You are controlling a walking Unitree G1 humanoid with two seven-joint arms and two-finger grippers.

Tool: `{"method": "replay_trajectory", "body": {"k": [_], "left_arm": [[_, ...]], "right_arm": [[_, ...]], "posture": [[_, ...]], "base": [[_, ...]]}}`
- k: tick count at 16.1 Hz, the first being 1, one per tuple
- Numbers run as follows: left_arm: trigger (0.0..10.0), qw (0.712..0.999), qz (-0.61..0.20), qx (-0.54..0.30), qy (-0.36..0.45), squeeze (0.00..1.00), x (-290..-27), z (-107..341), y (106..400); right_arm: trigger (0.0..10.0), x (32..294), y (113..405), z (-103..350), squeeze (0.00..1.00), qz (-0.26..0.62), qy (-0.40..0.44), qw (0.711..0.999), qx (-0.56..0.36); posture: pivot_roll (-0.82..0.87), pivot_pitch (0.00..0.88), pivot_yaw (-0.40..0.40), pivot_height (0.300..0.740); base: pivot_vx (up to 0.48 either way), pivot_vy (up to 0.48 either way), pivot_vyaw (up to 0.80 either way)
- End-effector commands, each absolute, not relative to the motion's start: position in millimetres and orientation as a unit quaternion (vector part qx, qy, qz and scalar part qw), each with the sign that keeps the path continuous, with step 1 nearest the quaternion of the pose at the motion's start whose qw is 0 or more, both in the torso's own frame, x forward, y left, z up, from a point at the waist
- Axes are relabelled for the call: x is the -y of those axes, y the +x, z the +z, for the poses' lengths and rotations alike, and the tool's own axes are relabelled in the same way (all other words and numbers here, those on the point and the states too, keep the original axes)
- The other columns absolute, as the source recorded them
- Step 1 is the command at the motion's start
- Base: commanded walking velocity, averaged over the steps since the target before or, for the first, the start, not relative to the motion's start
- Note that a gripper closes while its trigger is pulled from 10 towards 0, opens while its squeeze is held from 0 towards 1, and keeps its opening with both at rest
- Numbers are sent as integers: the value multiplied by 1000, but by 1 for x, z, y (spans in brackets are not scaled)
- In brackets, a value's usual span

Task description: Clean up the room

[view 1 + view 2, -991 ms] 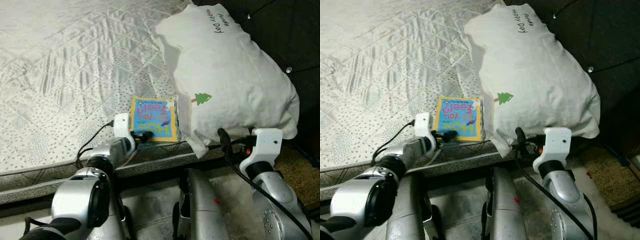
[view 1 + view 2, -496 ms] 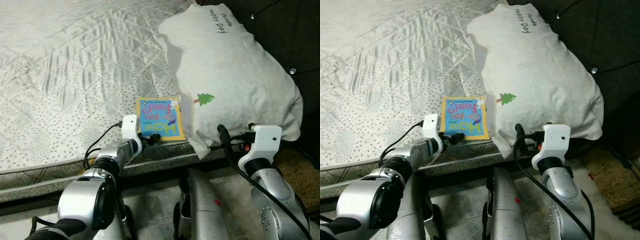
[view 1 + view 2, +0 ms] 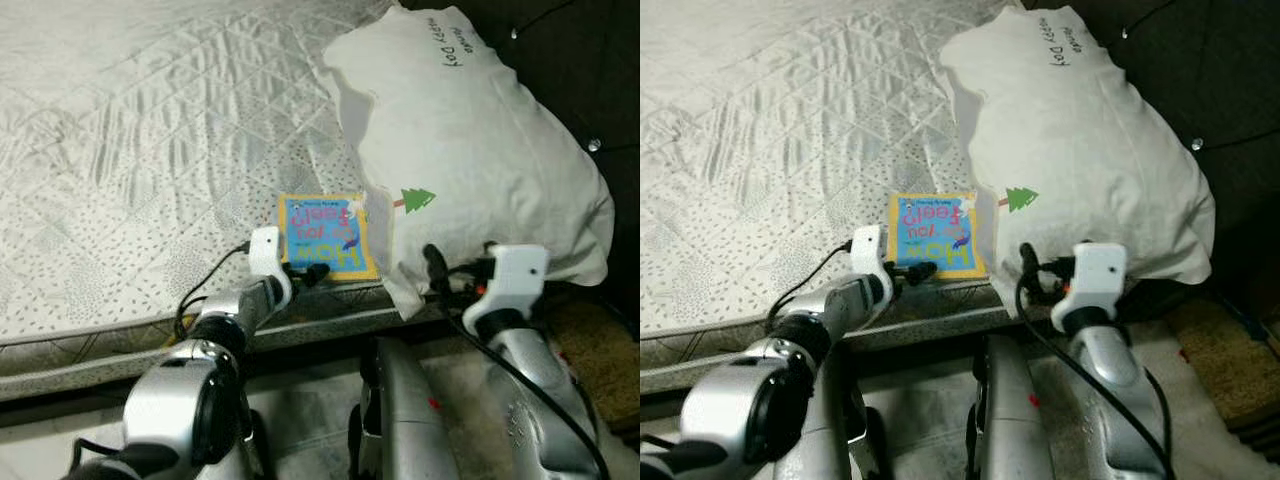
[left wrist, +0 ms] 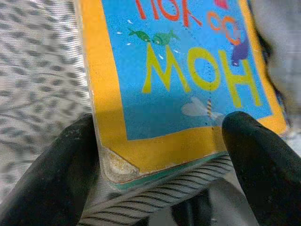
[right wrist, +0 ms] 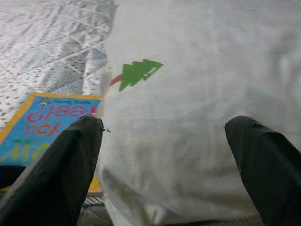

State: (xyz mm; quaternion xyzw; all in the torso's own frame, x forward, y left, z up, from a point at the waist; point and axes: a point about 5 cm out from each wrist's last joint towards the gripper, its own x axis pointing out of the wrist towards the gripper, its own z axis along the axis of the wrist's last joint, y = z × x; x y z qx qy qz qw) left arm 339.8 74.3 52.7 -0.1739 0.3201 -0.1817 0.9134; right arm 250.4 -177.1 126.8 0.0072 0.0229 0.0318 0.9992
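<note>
Book flat on bed edge, title upside-down; left gripper spread at corner.

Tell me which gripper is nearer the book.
Left. The left gripper is at the book's near edge, jaws open astride its corner; the right gripper faces the pillow beside it.

Book: blue cover, orange-yellow border, yellow and red lettering, small green fish marks, worn pale corner. Pillow: white, green tree print with a red trunk, dark handwriting near the top edge. Bed cover: off-white, quilted diamond stitching, with bands of small dark specks toward the near edge. Bed edge piping: grey-and-white stripes. Left tool and right tool: black fingers, white wrist housings, silver arms. Background behind pillow: dark brown.
</note>
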Motion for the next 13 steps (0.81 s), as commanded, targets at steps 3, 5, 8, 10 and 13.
{"method": "replay_trajectory", "body": {"k": [3,5,8,10,13], "left_arm": [[10000,911,-170,-319,-197,0,-68,53,331],[10000,927,-136,-294,-191,0,-84,60,323],[10000,936,-111,-275,-191,0,-108,73,303],[10000,951,-89,-236,-180,0,-122,85,297],[10000,969,-43,-166,-175,0,-149,107,290]], "right_arm": [[10000,170,260,124,0,43,13,999,-18],[10000,164,273,125,0,49,21,999,-9],[10000,152,287,129,0,68,29,997,9],[10000,152,292,132,0,69,30,997,17],[10000,157,306,130,0,61,29,998,16]], "posture": [[-80,137,-19,561],[-38,115,-24,561],[-10,76,-35,561],[2,62,-39,561],[40,22,-52,561]], "base": [[0,0,0],[0,0,0],[0,0,0],[0,0,0],[0,0,0]]}}
